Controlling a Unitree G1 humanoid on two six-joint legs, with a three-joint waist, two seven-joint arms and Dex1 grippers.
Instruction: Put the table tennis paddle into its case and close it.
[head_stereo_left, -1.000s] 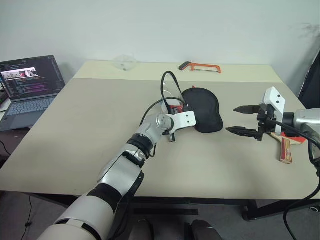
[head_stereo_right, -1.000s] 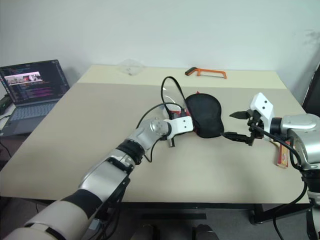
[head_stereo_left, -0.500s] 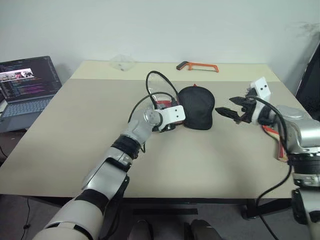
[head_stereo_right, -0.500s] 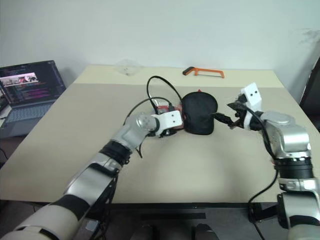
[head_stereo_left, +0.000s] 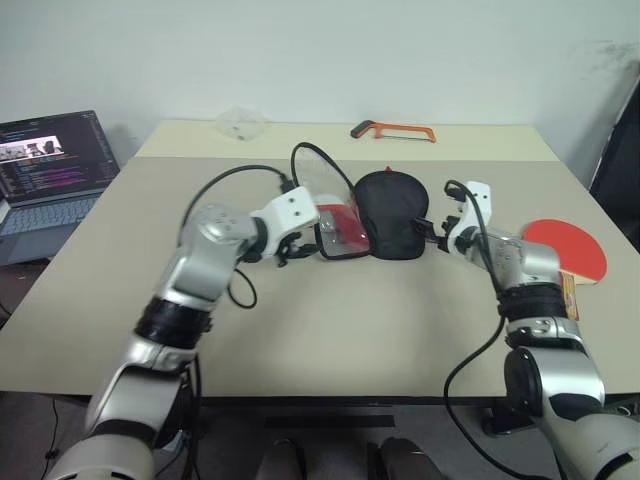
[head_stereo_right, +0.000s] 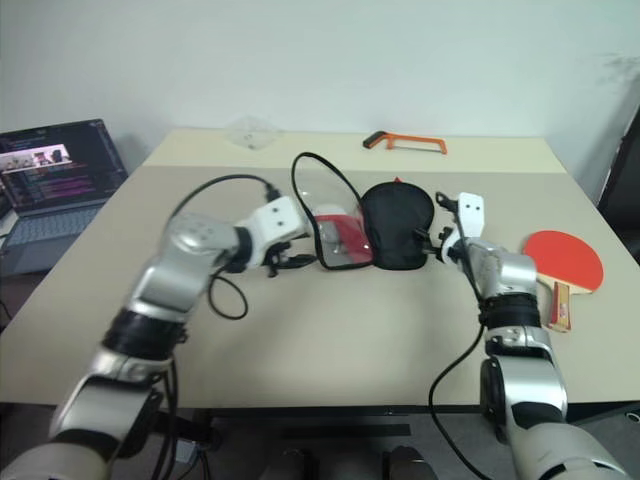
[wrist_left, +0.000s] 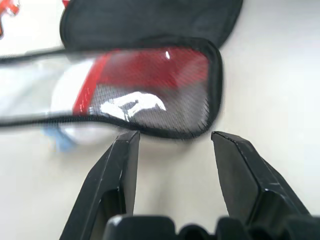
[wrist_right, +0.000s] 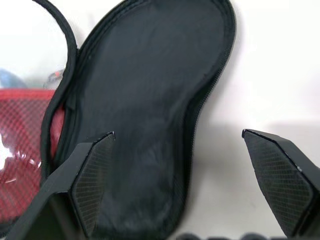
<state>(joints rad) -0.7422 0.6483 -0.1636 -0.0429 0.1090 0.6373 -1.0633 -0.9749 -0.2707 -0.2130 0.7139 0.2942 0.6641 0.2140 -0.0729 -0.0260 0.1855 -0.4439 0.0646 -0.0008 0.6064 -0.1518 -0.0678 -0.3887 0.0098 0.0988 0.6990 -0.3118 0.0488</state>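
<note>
So the big change over the last second: the case (head_stereo_left: 385, 215) is now lying open on the surface (head_stereo_left: 330, 330). A moment ago its flap was still being pulled open, with the left hand (wrist_left: 172, 145) pinched right at its edge. Now the flap with the red and mesh side (head_stereo_left: 340, 228) is folded out flat towards the robot's left, beside the black half, and the left hand has let go and pulled back. Its fingers (wrist_left: 122, 165) stand apart, empty, just short of the mesh flap's edge in the left wrist view.

Meanwhile the right hand (wrist_right: 177, 150) has swung in from the side and now sits right at the black half of the case, fingers spread as wide as they go, nothing between them. In the right wrist view the black shell lies just ahead, with one fingertip over its edge.

The table tennis paddle (head_stereo_left: 566, 252) is lying on the surface well off to the robot's right, past the right arm, red face up, untouched.

My read: the opening step is basically done, so the paddle needs fetching next, probably by the right hand since it's closest.
</note>
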